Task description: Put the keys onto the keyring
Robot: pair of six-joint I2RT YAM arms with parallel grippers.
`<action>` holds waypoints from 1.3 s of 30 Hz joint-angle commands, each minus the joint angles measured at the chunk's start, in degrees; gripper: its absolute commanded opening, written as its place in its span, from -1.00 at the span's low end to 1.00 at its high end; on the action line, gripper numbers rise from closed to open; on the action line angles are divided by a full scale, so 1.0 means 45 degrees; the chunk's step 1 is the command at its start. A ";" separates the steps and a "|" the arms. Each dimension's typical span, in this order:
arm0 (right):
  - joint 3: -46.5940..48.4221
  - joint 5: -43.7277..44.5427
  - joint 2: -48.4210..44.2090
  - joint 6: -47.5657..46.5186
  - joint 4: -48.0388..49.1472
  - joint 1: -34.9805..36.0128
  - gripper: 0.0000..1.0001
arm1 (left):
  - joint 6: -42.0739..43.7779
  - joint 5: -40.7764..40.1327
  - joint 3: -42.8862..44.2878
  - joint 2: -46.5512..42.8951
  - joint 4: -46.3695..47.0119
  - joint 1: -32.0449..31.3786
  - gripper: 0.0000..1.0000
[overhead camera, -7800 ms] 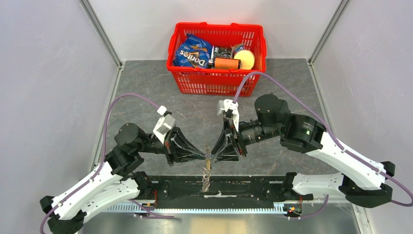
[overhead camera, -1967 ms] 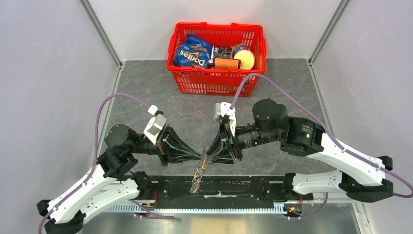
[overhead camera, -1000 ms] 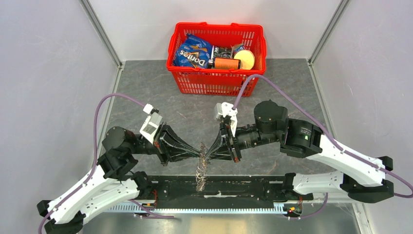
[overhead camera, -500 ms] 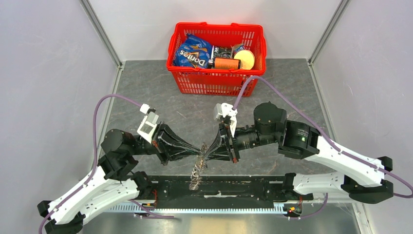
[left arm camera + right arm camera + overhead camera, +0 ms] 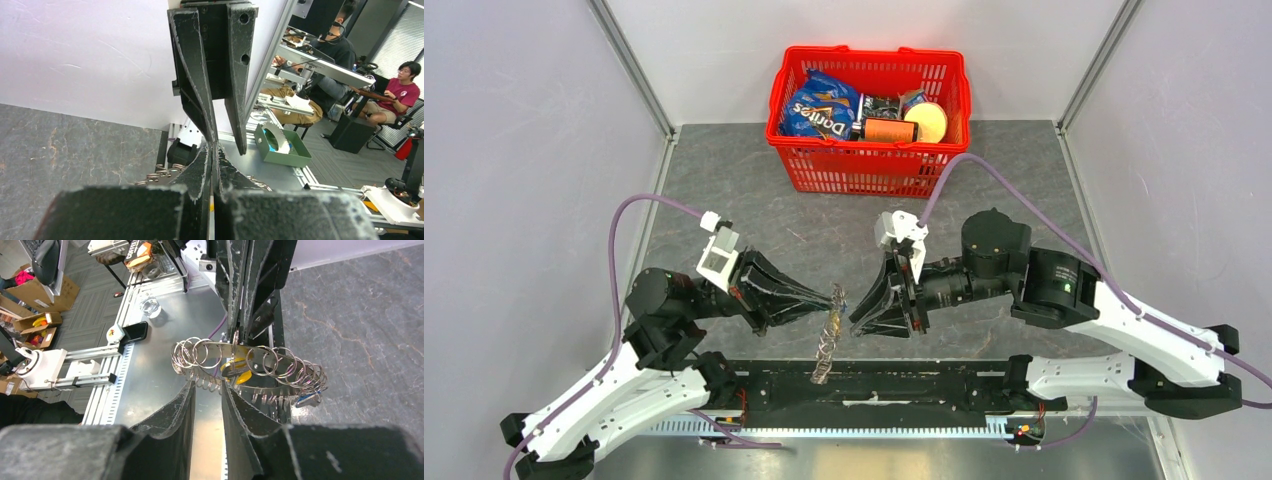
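The keyring [image 5: 827, 340], a large ring fringed with small metal loops, hangs edge-on from my left gripper [image 5: 835, 295], which is shut on its upper rim. In the right wrist view the keyring [image 5: 280, 365] spreads across the middle. The yellow-headed key [image 5: 242, 377] hangs just under the left fingers [image 5: 250, 280], and the blue-headed key [image 5: 306, 400] hangs at the ring's right end. My right gripper [image 5: 207, 387] is open and empty, just short of the ring. In the top view it [image 5: 855, 318] sits a little right of the ring. My left gripper [image 5: 212, 150] shows shut.
A red basket [image 5: 869, 172] with a crisp bag and other groceries stands at the back of the grey table. The black base rail [image 5: 924, 385] runs along the near edge under the hanging ring. The right arm's open fingers [image 5: 195, 75] face the left wrist camera.
My right gripper has let go of the keyring, opened and drawn back to the right. My left gripper keeps hold of the ring, which now hangs from it alone.
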 commanded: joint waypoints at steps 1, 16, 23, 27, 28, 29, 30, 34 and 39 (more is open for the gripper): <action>0.0663 0.0490 -0.0175 -0.0154 0.0221 0.0057 -0.34 | -0.0427 -0.0344 -0.0096 -0.0155 0.1032 0.0019 -0.95; 0.0625 0.0886 0.0222 0.0086 0.1015 0.0045 -0.21 | -0.0729 -0.0422 -0.0336 -0.0116 0.1488 0.0017 -0.95; 0.0702 0.0881 0.0347 0.0080 0.1088 0.0055 -0.22 | -0.0700 -0.0402 -0.0297 -0.0121 0.1495 0.0017 -0.95; 0.0761 0.0938 0.0477 0.0072 0.1123 0.0068 -0.23 | -0.0700 -0.0419 -0.0277 -0.0108 0.1502 0.0017 -0.96; 0.0744 0.0967 0.0493 0.0072 0.1165 0.0068 -0.23 | -0.0718 -0.0412 -0.0296 -0.0106 0.1531 0.0026 -0.96; 0.0732 0.0978 0.0494 0.0085 0.1211 0.0089 -0.24 | -0.0735 -0.0403 -0.0297 -0.0112 0.1567 0.0027 -0.95; 0.0720 0.0979 0.0524 0.0095 0.1255 0.0074 -0.24 | -0.0730 -0.0405 -0.0316 -0.0127 0.1564 0.0027 -0.96; 0.0703 0.1018 0.0523 0.0136 0.1375 0.0079 -0.29 | -0.0741 -0.0417 -0.0336 -0.0128 0.1606 0.0017 -0.95; 0.0664 0.1022 0.0514 0.0173 0.1502 0.0096 -0.36 | -0.0739 -0.0422 -0.0375 -0.0128 0.1643 0.0017 -0.96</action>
